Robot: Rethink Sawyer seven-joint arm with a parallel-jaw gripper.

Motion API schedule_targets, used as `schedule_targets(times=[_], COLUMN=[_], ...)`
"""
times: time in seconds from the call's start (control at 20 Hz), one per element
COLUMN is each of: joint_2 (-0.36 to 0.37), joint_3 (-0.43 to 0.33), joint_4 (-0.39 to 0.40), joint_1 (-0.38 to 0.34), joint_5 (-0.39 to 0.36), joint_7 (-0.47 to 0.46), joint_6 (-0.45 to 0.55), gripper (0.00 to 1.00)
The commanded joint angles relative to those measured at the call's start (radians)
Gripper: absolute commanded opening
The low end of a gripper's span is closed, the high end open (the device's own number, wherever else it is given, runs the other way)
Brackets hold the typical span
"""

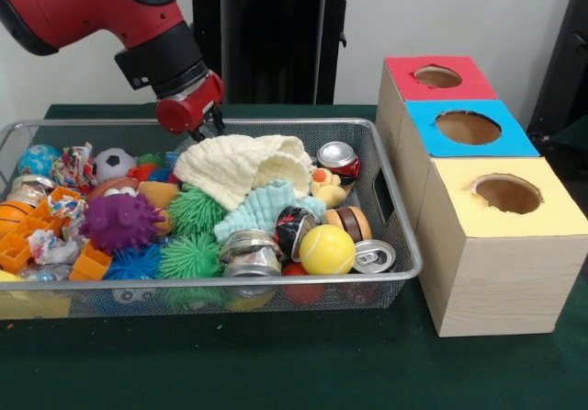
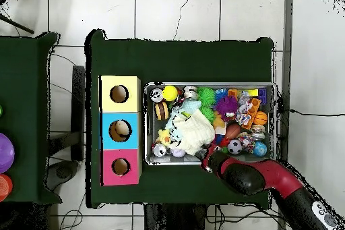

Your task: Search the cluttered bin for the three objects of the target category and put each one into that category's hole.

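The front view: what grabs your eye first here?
The red arm's gripper dips into the far side of a wire bin crammed with toys, beside a cream cloth. To the picture's right stand three wooden boxes with red, blue and yellow holed tops.

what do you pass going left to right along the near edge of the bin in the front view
orange blocks → blue spiky ball → green spiky ball → crushed can → yellow ball → can top

No text, label or number is readable.
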State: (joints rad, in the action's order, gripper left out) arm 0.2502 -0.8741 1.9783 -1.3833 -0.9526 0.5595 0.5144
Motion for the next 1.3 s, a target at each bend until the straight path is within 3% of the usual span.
schedule_targets(times=[0.05,0.55,0.65,0.75,0.95,1.3], joint_2=[0.012,0.020,0.037,0.131,0.266,0.455], joint_3=[0.096,0.105,0.103,0.103,0.020,-0.046], joint_4=[-0.029,-0.035,-0.024,0.021,0.146,0.225], joint_1=[0.014,0.027,0.035,0.074,0.077,0.124], joint_5=[-0.012,-0.014,-0.014,-0.008,0.152,0.346], joint_7=[-0.019,-0.005,0.007,0.063,0.144,0.165], joint_6=[0.072,0.071,0.068,0.080,0.126,0.156], gripper=[0.00,0.00,0.00,0.00,0.00,0.00])
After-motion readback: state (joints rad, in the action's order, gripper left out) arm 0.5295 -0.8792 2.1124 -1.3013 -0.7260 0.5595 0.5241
